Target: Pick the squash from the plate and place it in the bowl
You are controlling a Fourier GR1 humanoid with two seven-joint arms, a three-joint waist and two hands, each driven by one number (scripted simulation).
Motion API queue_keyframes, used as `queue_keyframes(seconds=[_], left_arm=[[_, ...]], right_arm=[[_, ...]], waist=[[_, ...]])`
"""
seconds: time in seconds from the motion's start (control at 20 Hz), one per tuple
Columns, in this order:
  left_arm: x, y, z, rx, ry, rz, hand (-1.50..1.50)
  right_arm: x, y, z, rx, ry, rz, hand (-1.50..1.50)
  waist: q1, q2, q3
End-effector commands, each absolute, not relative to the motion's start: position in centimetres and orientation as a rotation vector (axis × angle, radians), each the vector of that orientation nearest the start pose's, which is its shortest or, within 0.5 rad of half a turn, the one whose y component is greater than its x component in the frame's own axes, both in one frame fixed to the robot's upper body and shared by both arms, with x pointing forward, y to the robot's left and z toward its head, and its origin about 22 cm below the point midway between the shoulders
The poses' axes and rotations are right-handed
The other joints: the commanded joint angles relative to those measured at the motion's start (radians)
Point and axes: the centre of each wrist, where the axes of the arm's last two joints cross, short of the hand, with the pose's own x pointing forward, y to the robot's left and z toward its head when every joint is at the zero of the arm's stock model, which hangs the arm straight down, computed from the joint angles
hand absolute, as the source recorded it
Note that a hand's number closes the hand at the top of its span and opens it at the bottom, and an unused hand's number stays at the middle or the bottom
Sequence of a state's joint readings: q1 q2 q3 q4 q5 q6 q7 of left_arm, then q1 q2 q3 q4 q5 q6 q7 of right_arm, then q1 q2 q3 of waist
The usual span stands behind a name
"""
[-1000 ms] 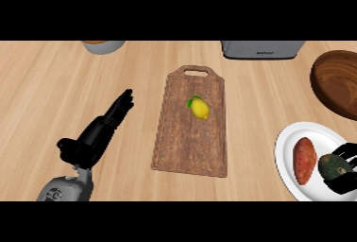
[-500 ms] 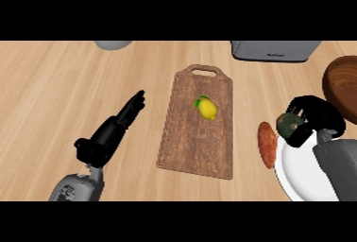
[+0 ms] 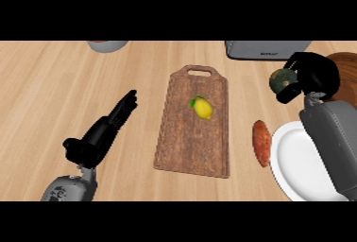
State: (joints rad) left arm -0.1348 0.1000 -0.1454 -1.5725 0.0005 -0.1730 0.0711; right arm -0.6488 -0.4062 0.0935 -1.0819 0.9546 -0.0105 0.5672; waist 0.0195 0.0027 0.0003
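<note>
Up beside the bowl [image 3: 346, 64], right hand [image 3: 314, 75] is wrapped round the squash [image 3: 284, 79], off the plate [image 3: 296, 163]; placing remains. Left hand [image 3: 105, 130] rests flat-fingered.

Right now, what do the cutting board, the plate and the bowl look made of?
The cutting board looks like dark wood, matte, with lengthwise grain streaks and a cut-out handle. The plate looks like white glazed ceramic or plastic: plain, smooth, no pattern; I cannot tell which. The bowl, mostly hidden behind the right hand, shows a reddish-brown surface, probably wood.
</note>
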Motion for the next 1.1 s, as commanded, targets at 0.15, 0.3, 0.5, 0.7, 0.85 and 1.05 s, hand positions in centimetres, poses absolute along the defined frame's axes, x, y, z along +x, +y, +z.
queue_keyframes(seconds=[0.15, 0.3, 0.5, 0.7, 0.85, 1.05], left_arm=[[26.8, 19.9, 3.1, -0.167, -1.591, -0.37, 0.0], [27.2, 20.5, 4.6, -0.164, -1.596, -0.379, 0.0], [27.8, 20.3, 2.6, -0.178, -1.588, -0.386, 0.0], [26.3, 21.0, 3.4, -0.155, -1.593, -0.39, 0.0], [28.1, 20.7, 5.2, -0.168, -1.596, -0.393, 0.0], [26.1, 19.9, 3.8, -0.186, -1.596, -0.39, 0.0]], right_arm=[[39.5, -26.9, 16.9, -1.329, -1.31, 0.408, 1.5], [39.5, -27.5, 15.9, -1.33, -1.291, 0.339, 1.5], [40.1, -32.2, 16.3, -1.38, -1.208, 0.338, 1.5], [40.1, -35.7, 16.4, -1.509, -1.108, 0.388, 1.5], [40.4, -37.8, 15.6, -1.636, -1.098, 0.351, 1.5], [39.4, -42.3, 14.4, -1.672, -1.076, 0.345, 1.5]], waist=[[-0.016, -0.003, 0.0], [-0.014, -0.003, 0.0], [-0.015, 0.0, 0.0], [-0.007, 0.0, 0.0], [0.001, 0.006, 0.001], [0.008, 0.005, 0.001]])
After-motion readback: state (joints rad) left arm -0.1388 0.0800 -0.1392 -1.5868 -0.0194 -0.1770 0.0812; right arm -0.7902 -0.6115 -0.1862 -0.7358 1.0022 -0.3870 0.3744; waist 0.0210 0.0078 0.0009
